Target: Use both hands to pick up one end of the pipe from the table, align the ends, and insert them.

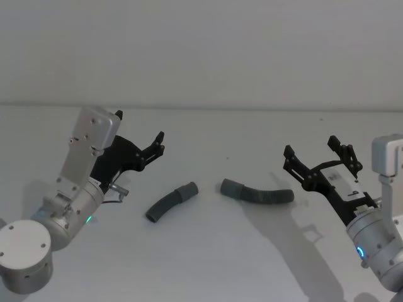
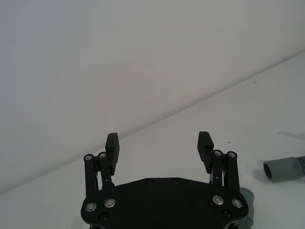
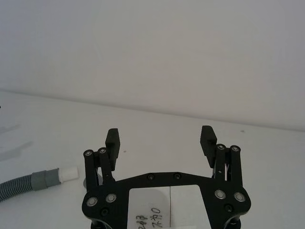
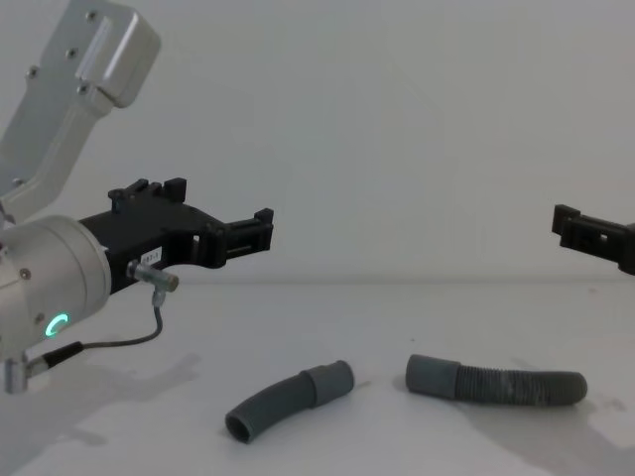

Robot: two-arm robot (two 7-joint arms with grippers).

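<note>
Two dark grey hose pieces lie flat on the white surface (image 1: 208, 270), in the space between the two claws. The left claw (image 2: 158, 143) hangs in the air, its two black fingers spread wide and gripping nothing; the chest view shows it raised well above the hose. The short ribbed piece (image 1: 165, 204) lies below this claw and a little towards the right claw (image 1: 311, 150). It is curved, with its wider short-piece cuff (image 1: 187, 190) at the end turned to the other piece and a plain open mouth at the end nearer the robot. The right claw is likewise raised, spread wide and gripping nothing, its fingertips pointing forward and inward towards the left claw. The longer piece (image 1: 267, 196) lies below it on the side towards the left claw. It is gently bowed, with its smooth longer-piece cuff (image 1: 232, 187) at the end farther from the right claw. The two cuffs face each other roughly midway between the claws, near but apart, with a strip of bare surface between them. A green light (image 1: 89, 219) glows on the silver-grey left arm (image 1: 82, 157), a blue light (image 1: 361, 253) on the right arm (image 1: 384, 245).
</note>
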